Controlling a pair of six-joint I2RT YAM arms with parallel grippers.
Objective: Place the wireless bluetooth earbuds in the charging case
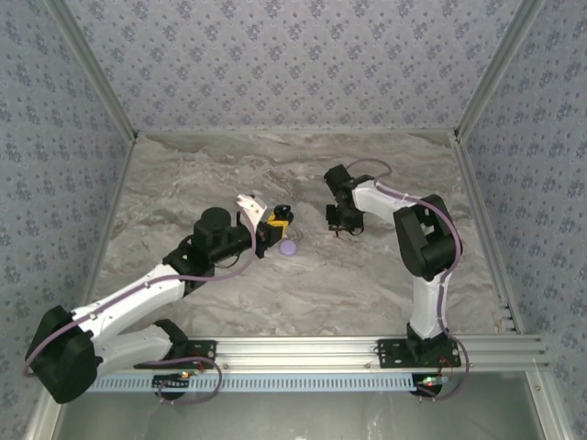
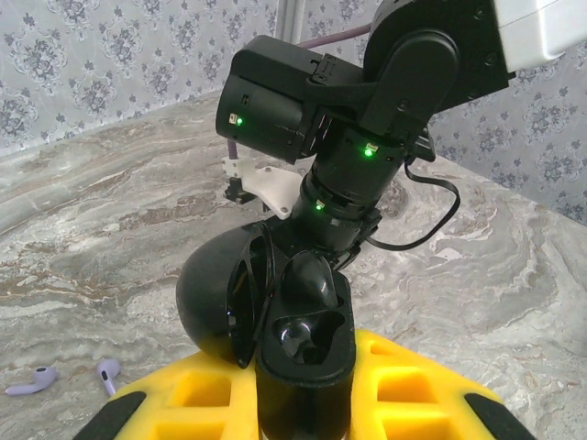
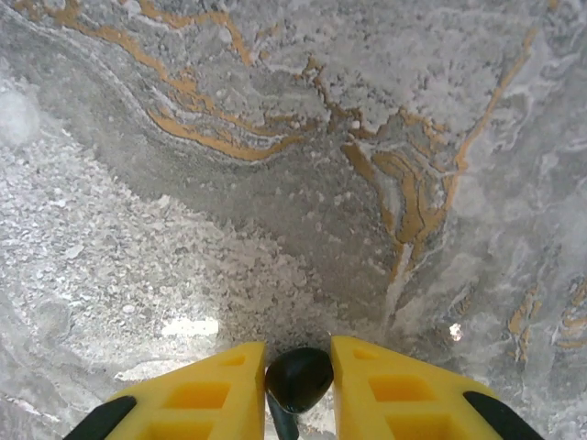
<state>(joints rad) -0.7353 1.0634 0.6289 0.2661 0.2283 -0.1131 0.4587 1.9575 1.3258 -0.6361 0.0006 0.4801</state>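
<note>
One charging case point(image 2: 307, 348), black and hinged open, stands pinched between the two yellow fingers of the left gripper point(image 2: 301, 371), and its round lid leans off to the left. Two wells show in the case. The far one seems to hold a rounded black piece, though black on black makes that hard to tell, and the near one is hollow. Behind the case rises the right arm point(image 2: 367, 110), with three green lights lit on it. The right gripper point(image 3: 298, 359) has its jaws opening around one black earbud point(image 3: 300, 380) over the marble table point(image 3: 275, 183). In the top view it hangs to the right of the case, apart from it. Two lavender earbuds point(image 2: 41, 379) lie side by side on the table, left of the case in the left wrist view.
</note>
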